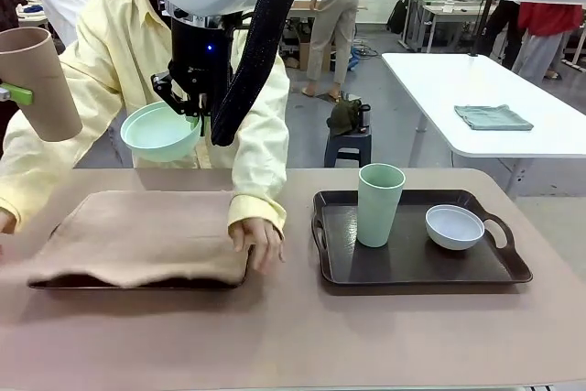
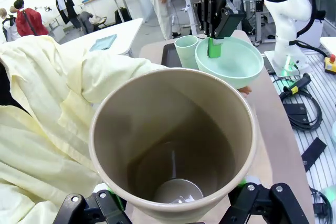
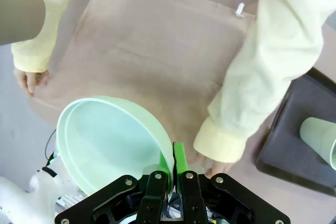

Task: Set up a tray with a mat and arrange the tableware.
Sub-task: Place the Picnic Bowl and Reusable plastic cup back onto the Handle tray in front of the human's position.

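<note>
The left claw (image 2: 173, 205) holds the tan cup (image 1: 41, 80) and the right claw (image 3: 172, 167) pinches the mint bowl (image 1: 160, 132), both up above the mat (image 1: 137, 235); likely kept clear of the person's hand (image 1: 259, 243) flattening it.

In the front view, the tan cup (image 1: 38, 80) at ten o'clock is a plain matte brown-beige, a shade darker inside. The mint green bowl (image 1: 160, 132), toward eleven o'clock, is plain and glossy. The right pincer (image 1: 186, 112) is black with bright green pads, and the left pincer (image 2: 176, 200) shows the same black and green. At four o'clock the tray (image 1: 412, 267) is a dark brown-black. On it are a pale green cup (image 1: 380, 203) and a greyish white bowl (image 1: 454, 226) with a faintly blue inside. The mat (image 1: 137, 235) at eight o'clock is a plain dusty beige. The person's sleeves (image 1: 261, 125) are pale yellow. The tabletop (image 1: 302, 336) is a muted greyish pink-brown.
</note>
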{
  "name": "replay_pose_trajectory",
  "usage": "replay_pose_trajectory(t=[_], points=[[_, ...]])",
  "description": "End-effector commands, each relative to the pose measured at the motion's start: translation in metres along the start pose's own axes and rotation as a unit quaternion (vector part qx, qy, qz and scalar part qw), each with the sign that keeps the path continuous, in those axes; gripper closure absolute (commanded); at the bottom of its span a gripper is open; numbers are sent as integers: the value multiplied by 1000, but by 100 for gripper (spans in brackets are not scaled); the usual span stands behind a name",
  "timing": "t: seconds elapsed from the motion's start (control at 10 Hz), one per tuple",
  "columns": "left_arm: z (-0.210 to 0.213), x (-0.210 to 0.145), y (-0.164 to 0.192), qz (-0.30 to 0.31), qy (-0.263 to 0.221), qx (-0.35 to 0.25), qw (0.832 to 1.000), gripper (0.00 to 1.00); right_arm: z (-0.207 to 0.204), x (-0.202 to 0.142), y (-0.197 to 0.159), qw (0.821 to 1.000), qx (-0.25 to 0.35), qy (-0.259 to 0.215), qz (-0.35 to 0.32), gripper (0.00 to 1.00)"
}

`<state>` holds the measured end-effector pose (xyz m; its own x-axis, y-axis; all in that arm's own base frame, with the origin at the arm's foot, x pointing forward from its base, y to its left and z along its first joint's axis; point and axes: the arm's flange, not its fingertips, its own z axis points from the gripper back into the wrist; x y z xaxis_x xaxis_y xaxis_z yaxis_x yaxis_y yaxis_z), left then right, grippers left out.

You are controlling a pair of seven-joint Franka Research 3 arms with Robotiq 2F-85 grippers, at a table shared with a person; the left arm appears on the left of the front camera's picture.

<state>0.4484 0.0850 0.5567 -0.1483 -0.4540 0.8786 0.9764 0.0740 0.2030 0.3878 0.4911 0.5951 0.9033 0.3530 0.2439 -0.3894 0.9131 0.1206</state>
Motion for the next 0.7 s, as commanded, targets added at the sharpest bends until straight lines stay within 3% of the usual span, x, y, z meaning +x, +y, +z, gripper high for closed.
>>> replay_pose_trajectory(t=[0.0,0.6], points=[[-1,0,-1,-9,0,2,1000,100,-1,1,1,1000,-1,-6,-1,98],[-1,0,-1,-9,0,2,1000,100,-1,1,1,1000,-1,-6,-1,98]])
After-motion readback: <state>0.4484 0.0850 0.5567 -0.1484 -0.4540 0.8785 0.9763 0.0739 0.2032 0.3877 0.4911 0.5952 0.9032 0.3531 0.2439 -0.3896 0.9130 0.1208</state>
